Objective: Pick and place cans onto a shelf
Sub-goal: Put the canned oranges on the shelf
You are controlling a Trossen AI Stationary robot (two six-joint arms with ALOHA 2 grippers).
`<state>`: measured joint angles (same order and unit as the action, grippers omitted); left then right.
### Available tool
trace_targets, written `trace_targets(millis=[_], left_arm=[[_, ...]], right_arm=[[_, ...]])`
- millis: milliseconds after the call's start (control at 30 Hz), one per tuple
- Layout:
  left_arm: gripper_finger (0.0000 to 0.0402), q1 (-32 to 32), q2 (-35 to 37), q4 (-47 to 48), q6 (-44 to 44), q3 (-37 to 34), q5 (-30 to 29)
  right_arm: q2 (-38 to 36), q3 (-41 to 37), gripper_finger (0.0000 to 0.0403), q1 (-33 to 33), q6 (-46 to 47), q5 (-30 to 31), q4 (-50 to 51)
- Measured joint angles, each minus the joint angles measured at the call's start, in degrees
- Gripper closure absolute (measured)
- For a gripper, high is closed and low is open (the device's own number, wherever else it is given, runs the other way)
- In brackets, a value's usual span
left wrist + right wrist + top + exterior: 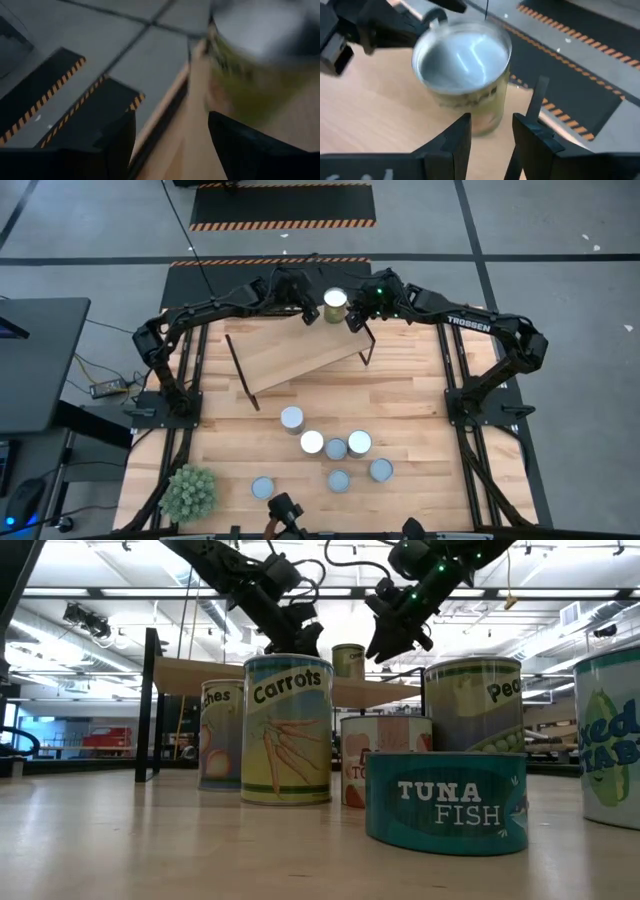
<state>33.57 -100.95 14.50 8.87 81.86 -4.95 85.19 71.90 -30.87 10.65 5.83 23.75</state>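
One can (335,302) with a silvery top and an olive-yellow label stands upright on the far, raised end of the tilted light-wood shelf (290,350). It also shows in the low view (348,660) and the right wrist view (465,75). My left gripper (310,312) is open just left of this can, which shows blurred off to one side of its fingers (250,65). My right gripper (356,318) is open and empty just right of the can, its fingers (462,135) pointing at the can's side. Several more cans (336,448) stand on the tabletop. My left gripper has one finger (436,16) close by the can's top rim, on the side away from my right gripper. I cannot tell whether it touches the can. The can stands upright on the shelf, outside the gap between the left fingers.
The cans on the tabletop stand in a cluster toward the near edge; in the low view a flat tuna tin (446,802) is nearest. A spiky green plant (189,492) stands at the near left. The shelf's thin black legs (243,375) stand on the table.
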Motion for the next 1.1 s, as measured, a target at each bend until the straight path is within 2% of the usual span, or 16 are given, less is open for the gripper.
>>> trace_targets(millis=[67, 167, 267, 467, 700, 1100], left_arm=[[0.0148, 0.1, 0.5, 2.3, 3.1, 0.0, 1.0], [0.0148, 0.1, 0.8, 4.8, 4.9, 0.0, 7.1], [0.0148, -0.3, 0.6, 4.6, 4.9, 0.0, 11.2], [0.0148, -1.7, -0.4, -1.5, 4.9, 0.0, 9.2], [0.0148, -1.7, -0.4, -4.5, 4.9, 0.0, 6.3], [0.0148, -1.6, -2.3, -8.0, 4.2, 0.0, 5.1]], right_arm=[[-0.1, 0.0, 0.0252, 0.1, -0.1, -0.5, 1.5], [0.0, 0.0, 0.0252, 0.7, -0.7, -2.9, 1.5], [0.1, 0.0, 0.0252, 1.5, -2.7, -2.2, 1.1], [0.1, 0.0, 0.0252, 0.6, -4.8, -1.0, -2.1], [0.1, 0.0, 0.0252, -0.8, -6.6, -0.9, -3.0], [0.1, 0.0, 0.0252, -2.1, -7.8, -0.9, -5.0]])
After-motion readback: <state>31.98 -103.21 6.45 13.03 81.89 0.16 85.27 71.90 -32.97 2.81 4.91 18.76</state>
